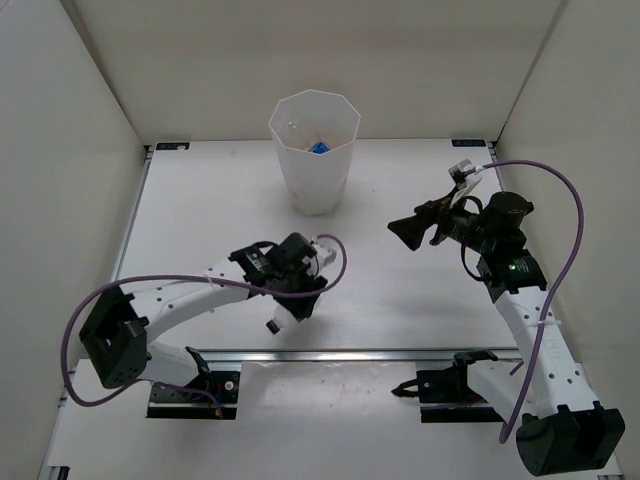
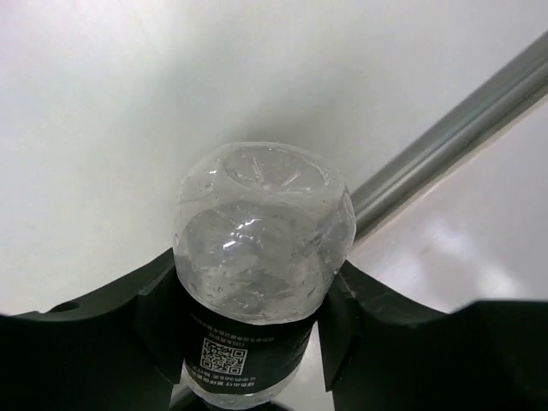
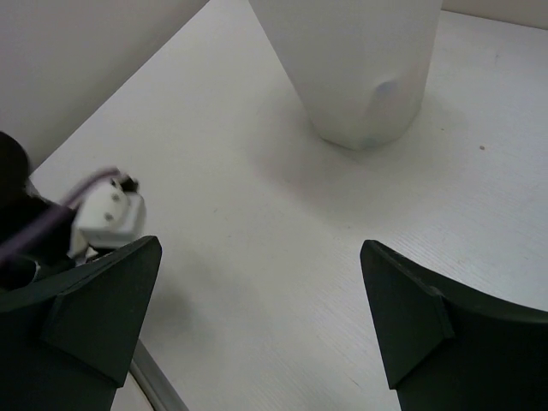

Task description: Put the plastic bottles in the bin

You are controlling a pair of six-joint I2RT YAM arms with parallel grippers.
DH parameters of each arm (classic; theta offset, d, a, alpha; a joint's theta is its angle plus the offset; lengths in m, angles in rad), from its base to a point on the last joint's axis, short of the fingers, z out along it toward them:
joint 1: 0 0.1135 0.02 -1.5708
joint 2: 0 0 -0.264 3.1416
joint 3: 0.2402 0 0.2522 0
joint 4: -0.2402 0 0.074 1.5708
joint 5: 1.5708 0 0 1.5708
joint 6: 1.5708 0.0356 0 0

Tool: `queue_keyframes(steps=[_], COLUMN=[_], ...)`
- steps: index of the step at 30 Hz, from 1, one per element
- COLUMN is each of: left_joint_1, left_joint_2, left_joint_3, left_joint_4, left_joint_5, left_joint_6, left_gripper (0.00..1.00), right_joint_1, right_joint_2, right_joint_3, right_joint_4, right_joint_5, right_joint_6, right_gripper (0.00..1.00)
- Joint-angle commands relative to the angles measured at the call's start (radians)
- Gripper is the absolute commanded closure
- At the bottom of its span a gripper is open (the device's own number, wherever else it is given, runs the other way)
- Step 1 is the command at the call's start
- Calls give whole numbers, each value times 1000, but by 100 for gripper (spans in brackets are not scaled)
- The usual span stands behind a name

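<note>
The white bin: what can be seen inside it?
Inside the white bin, a blue patch shows, likely a bottle label. The translucent walls hide the rest, so no count is possible.

One bin (image 1: 315, 150); one black-band bottle (image 2: 261, 248); one blue-label bottle (image 1: 320, 147).

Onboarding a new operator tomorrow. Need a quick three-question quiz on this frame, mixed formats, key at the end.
1. True or false: the right pincer holds a bottle.
2. What does the left pincer grip? A) orange bottle B) clear bottle with black band C) green bottle
3. Fill in: the item seen inside the white bin is ____ in colour.
Key: 1 false, it is open and empty. 2 B. 3 blue.
</note>
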Motion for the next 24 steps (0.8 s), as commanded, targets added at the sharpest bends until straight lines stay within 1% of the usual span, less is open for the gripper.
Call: queue_keyframes(steps=[1,2,3,4,5,6,7,8,9,10,11,12,13,14,15,16,17,19,20,22,23,24], left_joint_1=[50,64,94,140,163,200,232,233,236,237,240,259,297,338,357,392,409,426,435,434,441,446], left_joint_2=[-112,-132,-129,-131,-124,-120,-112,-112,-103,-92,-66,-43,24,108,186,222,283,366,429,523,532,531], left_joint_3=[177,238,313,348,414,462,494,505,505,499,504,526,618,676,770,831,855,940,1011,1094,1093,1076], left_joint_4=[1,24,54,77,129,195,294,342,466,610,678,776,794,783,783,806,824,855,831,780,779,783], left_joint_5=[-41,-62,-75,-79,-102,-169,-237,-280,-367,-451,-483,-519,-521,-508,-473,-445,-437,-441,-463,-460,-445,-432], left_joint_6=[-8,-17,-17,-32,-55,-87,-98,-107,-111,-80,-53,-48,-45,-70,-80,-95,-117,-127,-131,-143,-164,-175], left_gripper=[54,53,49,49,53,53,44,48,57,56,54,65,68,66,59,53,54,52,48,43,35,32], right_joint_1=[-18,-20,-20,-18,-21,-21,-15,-23,-25,-32,-44,-46,-76,-98,-107,-107,-138,-152,-164,-175,-184,-186], right_joint_2=[-22,-17,-11,-11,1,9,17,15,18,20,21,29,31,40,35,31,32,29,21,21,21,23], right_joint_3=[-17,-24,-30,-30,-34,-34,-34,-27,-27,-27,-21,-18,-18,-9,-11,-18,-27,-46,-44,-57,-52,-50], right_joint_4=[40,30,4,-28,-40,-75,-98,-115,-129,-150,-161,-180,-195,-206,-207,-212,-209,-217,-217,-223,-224,-227], right_joint_5=[-10,11,46,68,111,146,184,203,238,258,260,272,275,268,272,278,272,301,306,307,301,304], right_joint_6=[14,7,2,-7,-19,-38,-47,-47,-70,-78,-87,-95,-102,-105,-102,-116,-119,-122,-125,-124,-124,-131], right_gripper=[1,1,1,1,1,1,1,1,0,0,1,1,1,1,1,1,1,1,1,1,1,1])
